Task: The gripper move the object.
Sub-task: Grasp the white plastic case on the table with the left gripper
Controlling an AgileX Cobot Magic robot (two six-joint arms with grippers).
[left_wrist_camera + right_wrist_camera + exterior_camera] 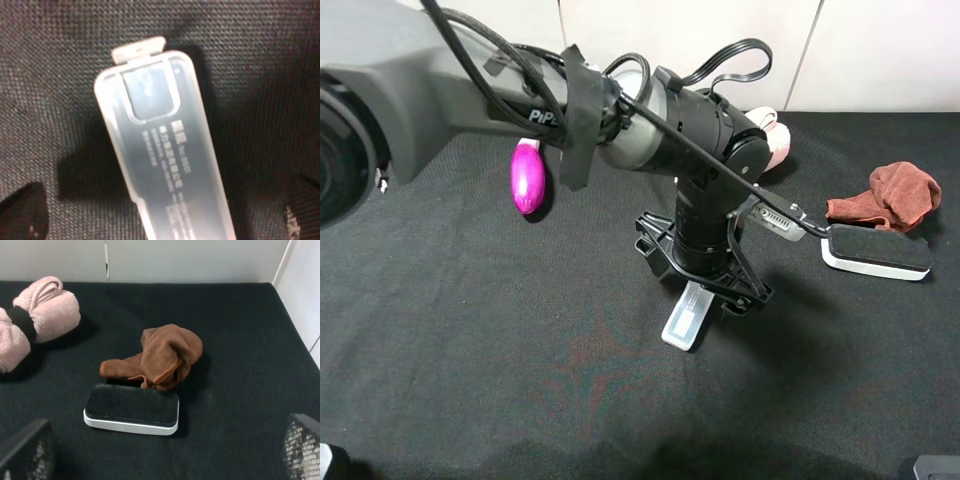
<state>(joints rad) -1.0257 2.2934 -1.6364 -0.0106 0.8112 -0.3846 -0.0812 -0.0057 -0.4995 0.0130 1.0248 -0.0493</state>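
The left gripper (163,209) hangs over the object (165,150), which lies between its open jaws, so next they must squeeze.

Translucent case (165,165) between parted fingers (22,212)

Black table (470,340) under case (684,317), eraser (876,252), rag (886,197)

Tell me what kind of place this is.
Probably a robot test bench: a table covered with black cloth, plain white wall panels behind, and practice things like a glossy magenta eggplant-shaped toy and a white-and-black board eraser.
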